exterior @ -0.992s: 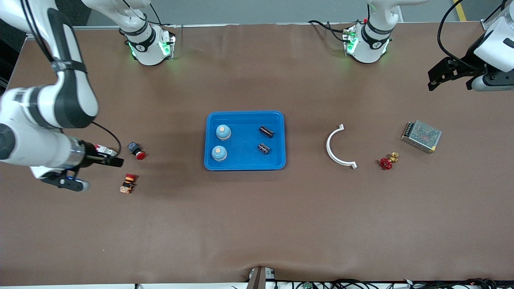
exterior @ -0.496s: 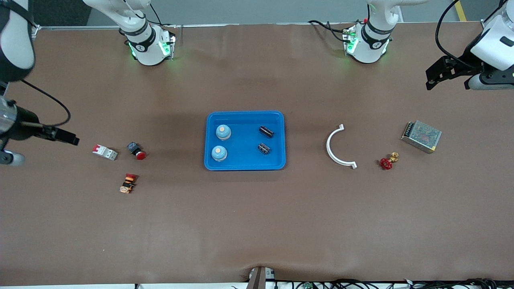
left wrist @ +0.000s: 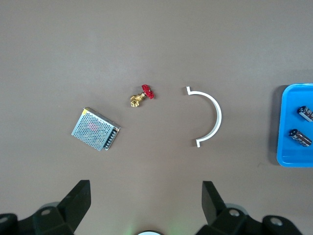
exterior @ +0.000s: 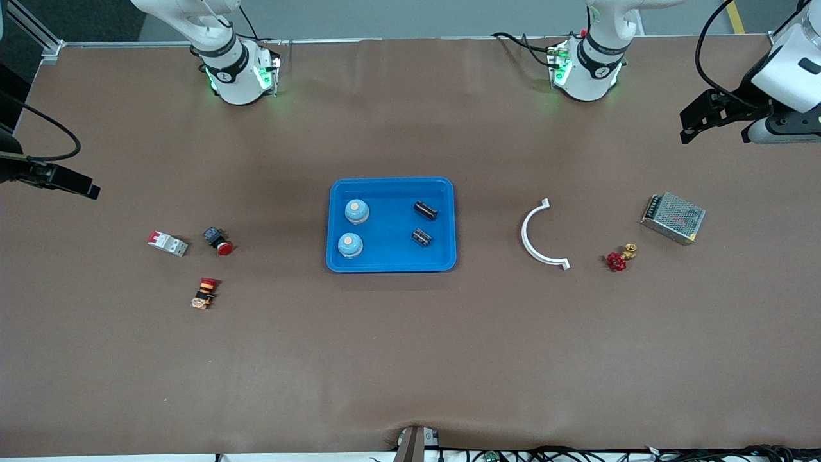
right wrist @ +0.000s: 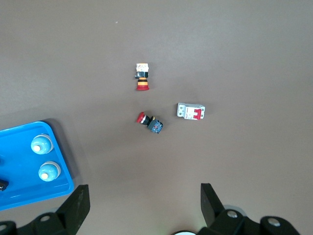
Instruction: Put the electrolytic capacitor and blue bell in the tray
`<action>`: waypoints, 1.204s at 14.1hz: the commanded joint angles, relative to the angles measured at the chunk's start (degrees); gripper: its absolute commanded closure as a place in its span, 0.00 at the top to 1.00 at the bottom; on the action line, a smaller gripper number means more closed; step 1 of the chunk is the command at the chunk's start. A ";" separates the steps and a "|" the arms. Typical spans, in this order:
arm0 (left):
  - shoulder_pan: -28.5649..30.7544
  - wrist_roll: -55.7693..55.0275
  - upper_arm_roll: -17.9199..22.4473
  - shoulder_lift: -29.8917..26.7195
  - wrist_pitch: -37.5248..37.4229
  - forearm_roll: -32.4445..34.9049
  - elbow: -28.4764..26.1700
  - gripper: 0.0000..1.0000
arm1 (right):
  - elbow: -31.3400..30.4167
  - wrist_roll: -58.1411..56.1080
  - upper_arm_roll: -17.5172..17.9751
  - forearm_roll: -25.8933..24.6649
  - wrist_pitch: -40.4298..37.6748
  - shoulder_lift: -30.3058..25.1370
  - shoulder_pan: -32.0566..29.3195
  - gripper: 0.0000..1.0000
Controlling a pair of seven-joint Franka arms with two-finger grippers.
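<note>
A: How was the tray point(exterior: 391, 264) occupied?

B: At the table's middle, two blue bells point(exterior: 356, 210) point(exterior: 350, 244) were seen in its half toward the right arm's end, and two electrolytic capacitors point(exterior: 425, 210) point(exterior: 421, 237) toward the left arm's end. All four were lying inside the raised rim.

A: How were the grippers disposed?

B: The left gripper point(left wrist: 145, 199) was held spread wide and empty, high over the left arm's end of the table, above the metal power supply point(exterior: 673, 217). The right gripper point(right wrist: 145, 203) was likewise spread and empty over the right arm's end.

A: What else was recorded?

B: A white curved bracket point(exterior: 537, 236), a red-handled valve point(exterior: 619, 258), a circuit breaker point(exterior: 167, 243) and two push-button switches point(exterior: 218, 240) point(exterior: 205, 292) were lying outside the tray.
</note>
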 commanded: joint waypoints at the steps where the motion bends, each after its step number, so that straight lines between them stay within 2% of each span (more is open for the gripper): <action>1: 0.34 1.43 -0.14 -1.08 0.34 -0.96 -0.36 1.00 | 0.46 -0.38 -1.55 0.10 -1.08 -2.08 0.88 1.00; 6: 0.51 1.87 -0.14 -1.17 0.34 -0.96 -0.89 1.00 | -0.85 -4.08 -1.64 0.19 -0.90 -4.10 0.79 1.00; 10: 0.69 1.87 -0.05 -1.52 0.34 -0.87 -1.50 1.00 | -5.85 -4.16 -1.47 0.19 1.37 -7.62 0.79 1.00; 17: 0.69 1.87 0.04 -1.96 0.25 -0.61 -1.86 1.00 | -11.40 -5.21 -1.47 0.19 4.72 -10.34 0.26 1.00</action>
